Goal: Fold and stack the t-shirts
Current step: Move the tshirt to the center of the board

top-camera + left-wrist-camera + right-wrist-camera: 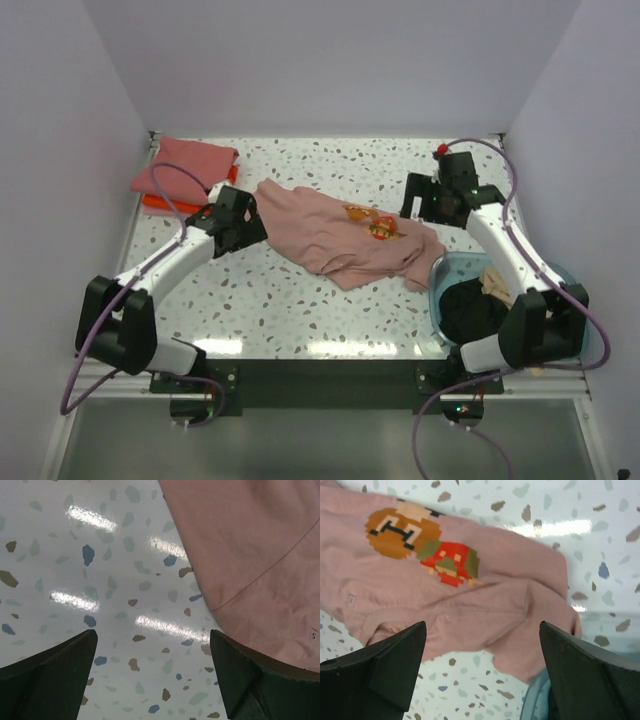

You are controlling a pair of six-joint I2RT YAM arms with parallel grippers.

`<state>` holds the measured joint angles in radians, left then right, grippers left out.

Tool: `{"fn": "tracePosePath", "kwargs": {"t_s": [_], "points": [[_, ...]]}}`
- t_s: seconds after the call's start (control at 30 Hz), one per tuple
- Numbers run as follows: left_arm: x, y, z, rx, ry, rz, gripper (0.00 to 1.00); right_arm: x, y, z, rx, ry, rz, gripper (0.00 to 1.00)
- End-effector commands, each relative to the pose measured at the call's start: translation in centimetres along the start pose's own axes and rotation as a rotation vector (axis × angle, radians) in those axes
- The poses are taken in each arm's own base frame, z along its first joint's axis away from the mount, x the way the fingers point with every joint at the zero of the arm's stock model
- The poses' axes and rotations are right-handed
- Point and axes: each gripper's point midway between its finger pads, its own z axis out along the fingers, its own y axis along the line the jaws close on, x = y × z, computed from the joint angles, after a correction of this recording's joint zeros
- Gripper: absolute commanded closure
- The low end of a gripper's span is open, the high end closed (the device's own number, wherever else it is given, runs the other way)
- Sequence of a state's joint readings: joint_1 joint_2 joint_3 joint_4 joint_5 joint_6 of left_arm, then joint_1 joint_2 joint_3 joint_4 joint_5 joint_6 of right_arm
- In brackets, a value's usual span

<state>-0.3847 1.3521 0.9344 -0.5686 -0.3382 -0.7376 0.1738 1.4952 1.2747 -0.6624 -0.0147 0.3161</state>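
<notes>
Your left gripper point(152, 636) shows both dark fingers point(55, 675) at the bottom of its wrist view, spread wide with only speckled table point(90, 570) between them. The dusty pink t-shirt point(250, 555) fills the upper right of that frame, and its edge runs down to the right-hand finger; you cannot tell whether they touch. Your right gripper point(482, 627) is also spread and pinches nothing. It sits above the crumpled lower part of the pink shirt, with the cartoon print point(420, 540) at the upper left of its frame and the blue tub's rim point(535, 705) at the bottom edge.

From above, the pink shirt lies loosely spread across the middle of the table, with one gripper at each end. In the upper left corner, a coral red shirt point(185, 165) lies folded on an orange one point(155, 205). At the lower right, the tub holds a black shirt point(470, 310) and a tan one point(495, 283).
</notes>
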Motion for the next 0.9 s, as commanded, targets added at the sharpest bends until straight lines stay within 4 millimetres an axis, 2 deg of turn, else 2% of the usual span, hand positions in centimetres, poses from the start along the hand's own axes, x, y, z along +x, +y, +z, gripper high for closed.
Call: {"fn": "tracePosePath", "kwargs": {"t_s": [0.0,0.07,0.13,0.2,0.33,0.37,0.43,0.47,0.57,0.6,0.67,0.7,0.73,0.83,0.87], "points": [[-2.2,-2.8,2.5,0.125,0.012,-0.051,0.00,1.8,-1.2,-2.4,0.043,-0.045,0.016,0.01],[-1.8,-3.0,4.3,0.132,0.051,-0.067,0.00,2.8,-0.5,-3.3,0.020,-0.049,0.009,0.01],[-2.2,-3.8,5.1,0.146,0.049,-0.075,0.00,4.5,-0.2,-3.2,0.023,-0.027,-0.016,0.01],[-2.0,-4.5,6.4,0.149,0.071,-0.080,0.00,6.0,1.4,-3.6,-0.006,-0.012,-0.066,0.01],[-1.9,-5.2,8.8,0.120,0.097,-0.107,0.00,7.6,2.9,-4.0,-0.040,0.013,-0.082,0.01],[-0.9,-5.1,9.9,0.103,0.126,-0.107,0.00,7.9,3.3,-4.1,-0.054,0.012,-0.082,0.01],[-0.3,-5.7,10.7,0.107,0.146,-0.110,0.00,8.9,3.7,-4.1,-0.084,0.028,-0.076,0.01],[0.7,-5.7,11.6,0.091,0.171,-0.105,0.02,9.2,3.9,-4.1,-0.096,0.032,-0.078,0.01],[2.0,-6.1,13.0,0.070,0.197,-0.088,0.25,10.3,3.9,-4.2,-0.106,0.048,-0.084,0.01],[2.3,-6.1,13.3,0.064,0.203,-0.082,0.40,10.4,3.9,-4.3,-0.106,0.048,-0.084,0.01],[2.6,-6.5,13.9,0.063,0.212,-0.072,0.57,10.8,3.3,-4.2,-0.071,0.055,-0.086,0.01],[2.5,-6.7,14.1,0.067,0.209,-0.070,0.87,10.8,3.0,-4.2,-0.056,0.055,-0.083,0.01],[1.9,-7.1,14.1,0.073,0.201,-0.061,1.00,10.9,2.8,-4.2,-0.045,0.052,-0.084,0.01],[0.9,-6.4,14.1,0.030,0.169,-0.033,1.00,11.4,3.1,-4.1,-0.061,0.064,-0.086,0.01],[-0.3,-5.8,13.4,0.002,0.123,-0.030,1.00,11.6,3.5,-4.1,-0.078,0.068,-0.091,0.01]]}}
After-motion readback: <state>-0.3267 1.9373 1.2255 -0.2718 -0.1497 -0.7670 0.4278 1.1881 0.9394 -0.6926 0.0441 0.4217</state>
